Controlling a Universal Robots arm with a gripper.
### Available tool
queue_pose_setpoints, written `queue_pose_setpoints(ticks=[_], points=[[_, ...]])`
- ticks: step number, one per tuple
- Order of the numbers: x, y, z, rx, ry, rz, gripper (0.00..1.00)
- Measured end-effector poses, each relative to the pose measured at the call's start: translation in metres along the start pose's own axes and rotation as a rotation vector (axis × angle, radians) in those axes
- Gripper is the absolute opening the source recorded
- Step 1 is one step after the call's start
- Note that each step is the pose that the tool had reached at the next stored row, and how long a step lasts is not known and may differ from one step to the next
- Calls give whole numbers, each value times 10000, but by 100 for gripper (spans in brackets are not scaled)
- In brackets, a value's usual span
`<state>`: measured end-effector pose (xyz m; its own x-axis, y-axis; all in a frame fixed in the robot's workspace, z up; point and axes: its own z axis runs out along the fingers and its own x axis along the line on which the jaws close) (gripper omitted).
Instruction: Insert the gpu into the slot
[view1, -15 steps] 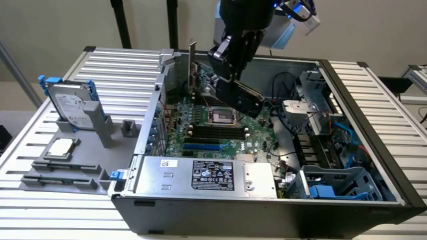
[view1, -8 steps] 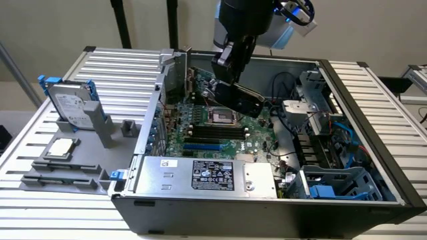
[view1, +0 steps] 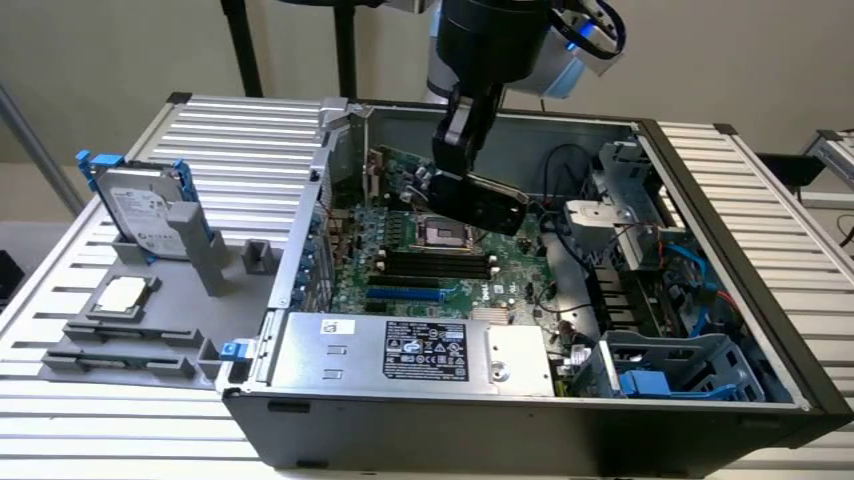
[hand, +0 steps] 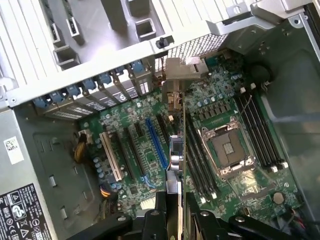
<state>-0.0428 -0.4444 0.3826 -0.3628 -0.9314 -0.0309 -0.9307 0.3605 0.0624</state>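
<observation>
Listing one gripper (view1: 451, 178), clamped on one gpu (view1: 483, 207); one bright-blue slot (view1: 403, 295); one silver processor socket (hand: 227, 147); one power-supply box (view1: 414, 350); one hard drive (view1: 140, 212). Open computer case (view1: 534, 435) lies on a ribbed grey table (view1: 227, 150), with a pale wall behind. Gpu: flat, black, glossy, tilted, held above the motherboard (view1: 350, 285), apart from the slot; edge-on in the wrist view.

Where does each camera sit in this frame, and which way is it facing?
Exterior view: off the arm, above the open case, looking down into it; the arm and gripper holding the gpu show.
Wrist view: on the wrist, looking past the gripper's fingers along the gpu onto the motherboard.
Both share the gpu, slot and motherboard.
</observation>
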Motion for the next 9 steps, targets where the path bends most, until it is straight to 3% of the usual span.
queue_pose_setpoints(ticks=[9], points=[[3, -5, 97, -60, -20, -1650, 26]])
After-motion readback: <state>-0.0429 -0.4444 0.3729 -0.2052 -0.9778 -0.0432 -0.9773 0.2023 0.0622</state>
